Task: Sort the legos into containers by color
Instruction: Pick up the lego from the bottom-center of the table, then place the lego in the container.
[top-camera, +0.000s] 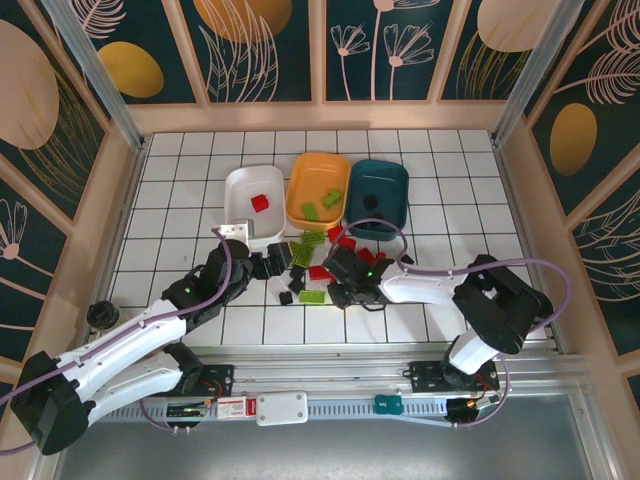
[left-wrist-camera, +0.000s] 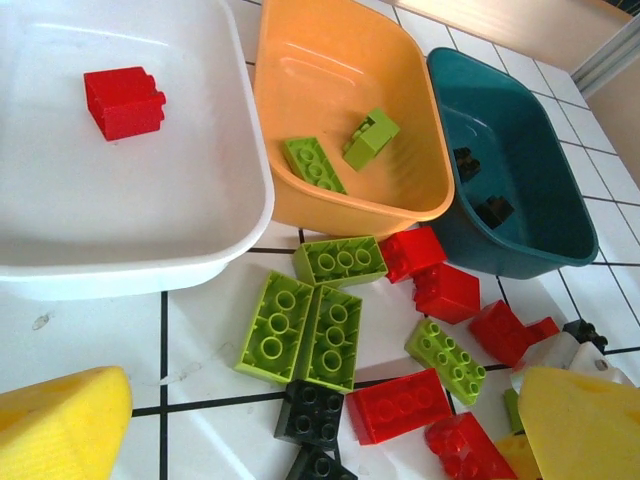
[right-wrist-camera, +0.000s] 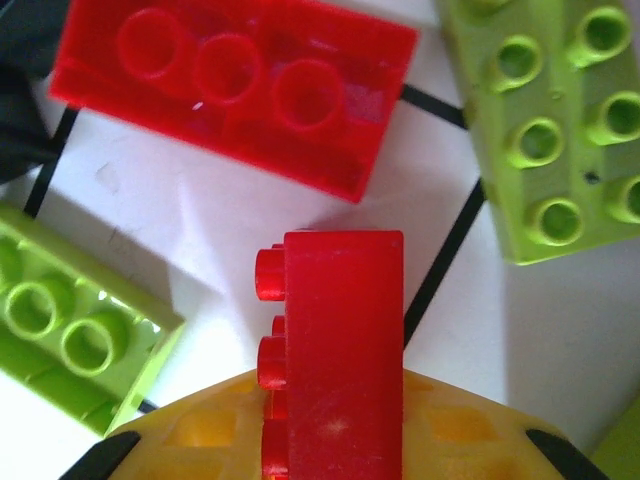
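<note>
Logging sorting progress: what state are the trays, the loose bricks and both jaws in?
white tray: holds one red brick.
orange tray: holds two green bricks.
teal tray: holds two black bricks.
loose bricks: unsorted, outside trays.
left gripper: jaws open, empty.
right gripper: jaws shut on sideways red brick.

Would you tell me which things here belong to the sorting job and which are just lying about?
Job: white tray, orange tray, teal tray, loose legos, red lego held by the right gripper.
Lying about: black knob at the table's left edge; white box and teal clip on the front rail.
</note>
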